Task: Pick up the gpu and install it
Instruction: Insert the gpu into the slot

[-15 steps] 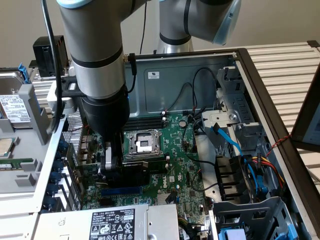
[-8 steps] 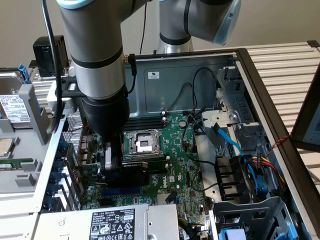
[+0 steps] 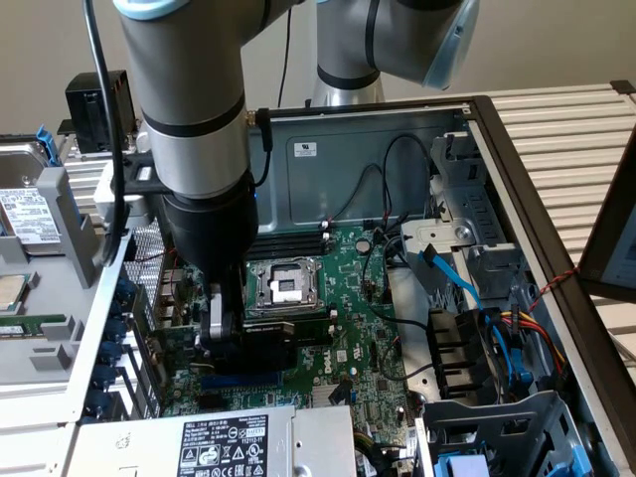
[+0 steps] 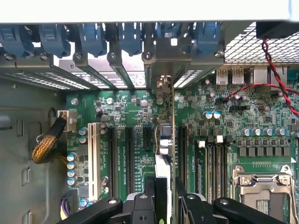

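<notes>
One PC case, one motherboard, one gpu, one gripper. Gripper part-closed, clamping gpu edge-on, upright over the expansion slots at the exterior view's left, bracket near the rear slot openings. Risk: connector off the slot line, or bracket snagging the rear frame; card would jam or tilt.

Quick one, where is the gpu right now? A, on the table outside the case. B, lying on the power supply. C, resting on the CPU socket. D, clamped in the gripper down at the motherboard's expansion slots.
D: the gpu stands edge-on, clamped in the gripper, directly over the slot area of the motherboard.
</notes>
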Motion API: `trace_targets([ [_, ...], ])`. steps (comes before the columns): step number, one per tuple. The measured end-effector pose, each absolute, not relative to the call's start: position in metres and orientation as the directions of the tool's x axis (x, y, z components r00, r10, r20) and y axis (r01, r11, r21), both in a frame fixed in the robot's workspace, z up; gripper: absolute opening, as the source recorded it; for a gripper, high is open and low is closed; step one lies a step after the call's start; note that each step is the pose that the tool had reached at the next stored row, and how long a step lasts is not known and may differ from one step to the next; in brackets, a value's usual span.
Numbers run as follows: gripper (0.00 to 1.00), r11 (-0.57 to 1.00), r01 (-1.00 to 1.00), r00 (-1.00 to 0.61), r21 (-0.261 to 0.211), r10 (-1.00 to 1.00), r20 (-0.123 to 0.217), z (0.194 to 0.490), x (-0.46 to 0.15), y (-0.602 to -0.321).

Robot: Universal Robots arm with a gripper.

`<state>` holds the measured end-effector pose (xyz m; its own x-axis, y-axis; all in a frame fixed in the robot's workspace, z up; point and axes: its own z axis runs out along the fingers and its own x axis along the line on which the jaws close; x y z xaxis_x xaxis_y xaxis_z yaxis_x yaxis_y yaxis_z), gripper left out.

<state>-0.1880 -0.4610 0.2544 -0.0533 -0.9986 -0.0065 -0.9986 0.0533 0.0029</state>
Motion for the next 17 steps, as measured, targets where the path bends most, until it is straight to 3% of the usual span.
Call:
trace_targets([
  [17, 0.27, 0.053, -0.999, -0.053, 0.003, -0.999, -0.006, 0.252, -0.1883, -0.461],
])
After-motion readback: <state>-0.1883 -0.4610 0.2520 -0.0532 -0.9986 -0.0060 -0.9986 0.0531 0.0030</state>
